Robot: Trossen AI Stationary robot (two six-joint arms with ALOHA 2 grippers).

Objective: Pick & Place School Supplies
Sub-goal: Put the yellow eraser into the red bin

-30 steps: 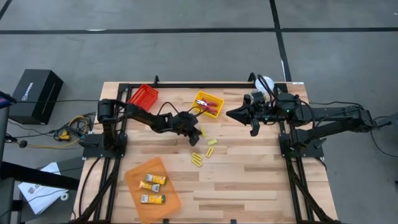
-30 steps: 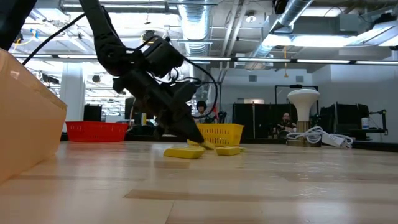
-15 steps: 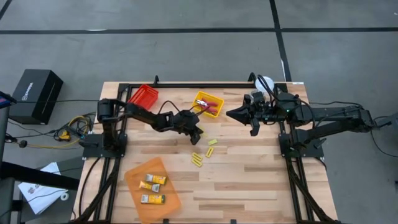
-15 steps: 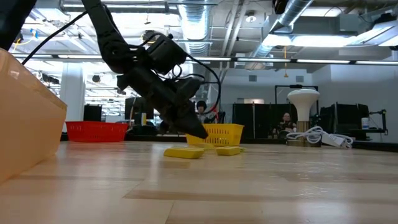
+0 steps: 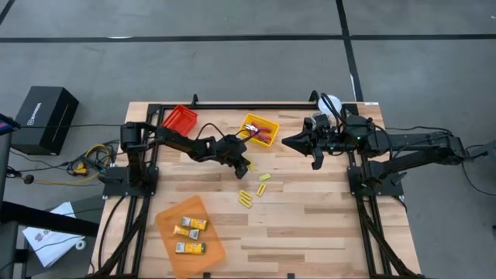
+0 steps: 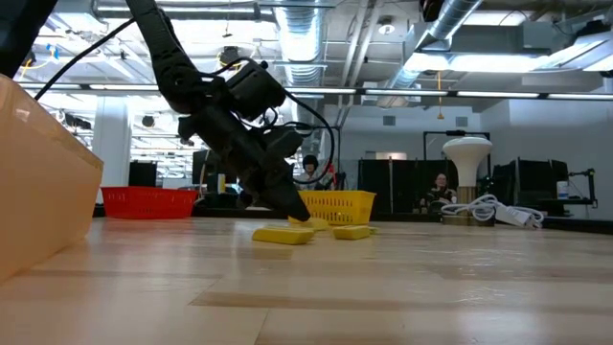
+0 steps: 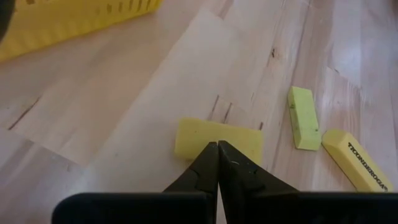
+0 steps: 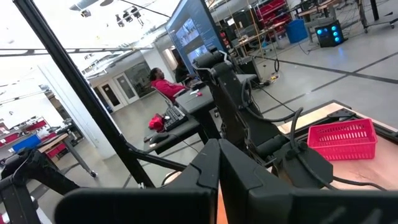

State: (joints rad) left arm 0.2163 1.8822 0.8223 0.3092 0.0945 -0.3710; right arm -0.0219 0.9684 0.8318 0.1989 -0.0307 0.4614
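Several small yellow blocks lie flat on the wooden table (image 5: 310, 225) near its middle: one (image 5: 250, 165) at my left gripper, others (image 5: 264, 177) (image 5: 245, 198) just nearer. My left gripper (image 5: 246, 163) is shut and slants down, its tips (image 7: 217, 144) at the near edge of that yellow block (image 7: 217, 138). The yellow tray (image 5: 260, 128) holds red-handled tools. The orange tray (image 5: 190, 227) holds yellow-and-white packs (image 5: 191, 225). My right gripper (image 5: 288, 142) waits shut, raised and level, at the right. My left gripper's shut fingertips (image 7: 211, 152) come slanting down from the table's left at one long edge (image 7: 205, 149) of the yellow block, which lies flat on the table. The tips cover the spot, so I cannot tell whether they touch it.
A red tray (image 5: 179, 120) stands at the far left. A white round lamp (image 5: 329, 103) with a cable (image 6: 493, 209) stands at the far right. Two more yellow blocks (image 7: 303, 117) (image 7: 357, 158) lie beside the one at my left gripper.
My left gripper's tip has lifted a little toward the yellow tray and come back down at the yellow block. Its fingers have stayed shut.
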